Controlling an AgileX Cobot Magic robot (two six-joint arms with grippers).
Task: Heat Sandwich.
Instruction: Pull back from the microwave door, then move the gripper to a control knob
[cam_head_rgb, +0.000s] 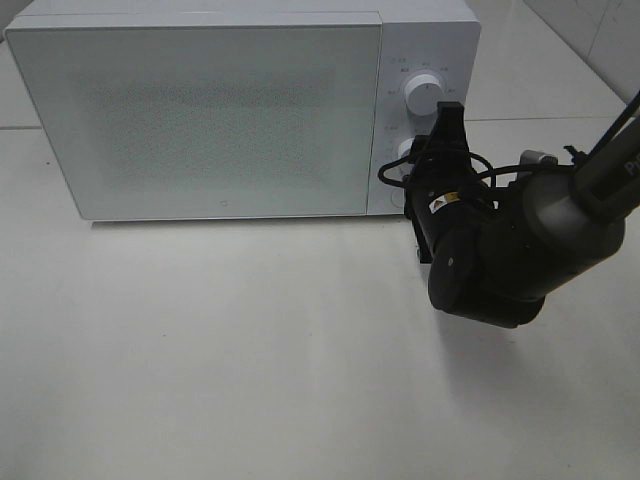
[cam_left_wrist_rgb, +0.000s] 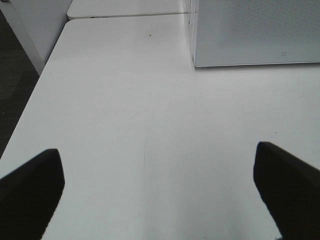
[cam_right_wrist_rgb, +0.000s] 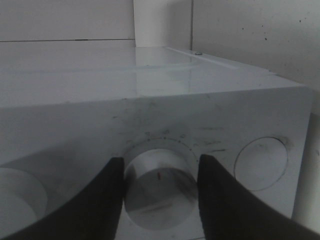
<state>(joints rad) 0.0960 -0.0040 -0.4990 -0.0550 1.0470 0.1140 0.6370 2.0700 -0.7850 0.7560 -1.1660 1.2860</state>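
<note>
Timer-setting step: the right gripper (cam_right_wrist_rgb: 161, 161), half-closed, apparently pinches the lower round white dial (cam_right_wrist_rgb: 159, 192) of the white box-shaped microwave (cam_head_rgb: 200, 110) at the table's far edge. Next comes a gentle twist. The left gripper (cam_left_wrist_rgb: 156, 152) gapes empty.

microwave (cam_head_rgb: 425, 40) casing white, smooth, semi-gloss, dark smudges near dials | door (cam_head_rgb: 200, 110) glassy panel, fine dotted frosted look | knob (cam_right_wrist_rgb: 160, 190) white plastic, smooth, slight sheen | table (cam_head_rgb: 250, 360) white, smooth, matt | right gripper (cam_right_wrist_rgb: 160, 161) black plastic, matt | left gripper (cam_left_wrist_rgb: 156, 149) same black matt | right arm (cam_head_rgb: 520, 240) dark casing, satin sheen
</note>
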